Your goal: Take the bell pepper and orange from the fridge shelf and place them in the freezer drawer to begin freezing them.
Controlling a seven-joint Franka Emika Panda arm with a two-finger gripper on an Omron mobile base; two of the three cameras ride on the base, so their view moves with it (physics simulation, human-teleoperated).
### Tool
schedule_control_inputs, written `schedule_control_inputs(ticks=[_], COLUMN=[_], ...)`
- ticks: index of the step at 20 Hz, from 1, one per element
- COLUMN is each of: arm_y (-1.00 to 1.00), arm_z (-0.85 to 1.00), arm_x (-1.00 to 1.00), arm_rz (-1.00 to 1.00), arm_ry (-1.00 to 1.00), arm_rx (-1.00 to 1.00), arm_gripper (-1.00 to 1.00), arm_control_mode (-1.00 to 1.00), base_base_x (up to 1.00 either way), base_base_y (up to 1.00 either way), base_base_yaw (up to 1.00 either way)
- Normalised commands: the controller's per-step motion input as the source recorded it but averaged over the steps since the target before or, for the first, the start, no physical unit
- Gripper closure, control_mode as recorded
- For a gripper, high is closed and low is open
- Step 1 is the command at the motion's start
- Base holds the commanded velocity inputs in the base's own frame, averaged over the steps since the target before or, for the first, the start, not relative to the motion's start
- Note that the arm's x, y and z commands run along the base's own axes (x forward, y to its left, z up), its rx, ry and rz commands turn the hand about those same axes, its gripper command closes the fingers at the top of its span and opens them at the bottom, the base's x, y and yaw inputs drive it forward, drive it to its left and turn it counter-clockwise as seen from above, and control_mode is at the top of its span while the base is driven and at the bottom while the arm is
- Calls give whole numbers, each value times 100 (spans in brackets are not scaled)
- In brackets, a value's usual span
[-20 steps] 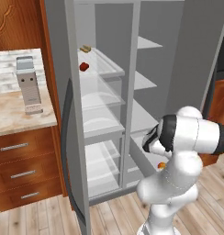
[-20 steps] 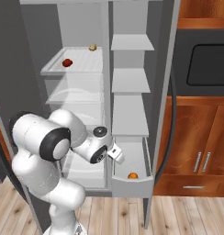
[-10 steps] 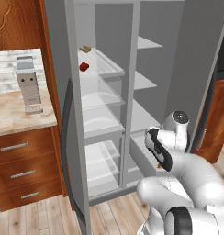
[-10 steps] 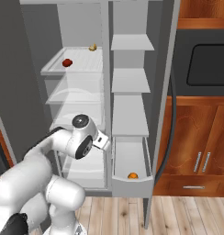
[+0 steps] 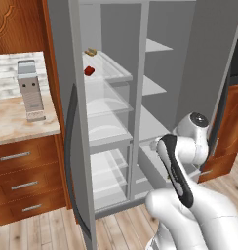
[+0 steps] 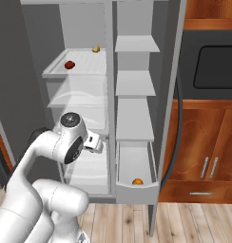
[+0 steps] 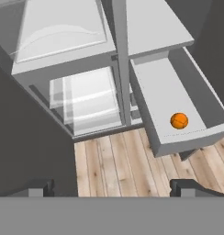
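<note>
Cabinets at left: wooden drawer fronts (image 5: 21, 185) with metal bar handles, under a pale marbled tabletop (image 5: 13, 122)
On the tabletop: a grey upright appliance (image 5: 30, 90) stands near the back, against a whitish tiled wall
Fridge door: the dark grey door (image 5: 74, 161) stands swung open, just right of the wooden drawers
Fridge shelf: the fridge shelf (image 6: 87, 71) is the top pale translucent panel in the left compartment, with similar panels stacked below it
Bell pepper: the bell pepper (image 6: 69, 65) lies on that top shelf toward its left front; seen from the left base camera it is a small red lump (image 5: 89, 71)
Yellowish item: a small tan item (image 6: 95, 49) sits farther back on the same shelf, apart from the pepper
Crisper bins: clear bins (image 7: 86, 98) fill the bottom of the left compartment
End effector: the end effector (image 6: 96, 144) hangs in front of the lower left compartment, empty, fingers spread wide; its dark fingertips (image 7: 189, 187) frame the wood floor
Freezer drawer: the freezer drawer (image 6: 149, 163) is pulled out at the bottom of the right compartment, under plain grey shelves
Orange: the orange (image 7: 179, 120) rests on the drawer floor near the front wall
Floor: light wooden planks (image 6: 184, 220)
Right side: wooden cupboards (image 6: 208, 156) with a dark oven window (image 6: 215, 66) above
</note>
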Motion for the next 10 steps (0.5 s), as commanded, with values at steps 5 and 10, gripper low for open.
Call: schedule_control_inputs(ticks=[5,10], arm_y=[0,3], arm_z=[0,0], arm_x=[0,0], arm_rz=[0,1], arm_ry=[0,0], arm_rx=[0,0], arm_gripper=[-100,-100], arm_control_mode=[-100,100], base_base_x=[0,0], base_base_y=[0,11], base_base_yaw=[0,6])
